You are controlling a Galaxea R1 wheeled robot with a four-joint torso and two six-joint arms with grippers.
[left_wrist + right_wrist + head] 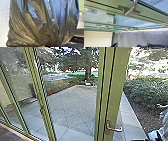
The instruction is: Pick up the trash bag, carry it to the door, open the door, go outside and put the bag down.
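Right in the way stands a green door post (pixel 113 89) with a metal lever handle (pixel 113 128), the paved yard (pixel 67 105) beyond and bushes (pixel 146 92) along the right. The dark trash bag (pixel 37 28) is close up at the left end effector (pixel 53 45); I can't tell whether that or the right end effector (pixel 155 135) is clenched or released.

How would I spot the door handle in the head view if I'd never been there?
Looking out at the paved yard, find the broad green upright just right of the middle. Low on it is a metal handle, bent like an L. Its bare metal lever juts sideways, toward the picture's right, while the slimmer green post to the left runs lengthwise.
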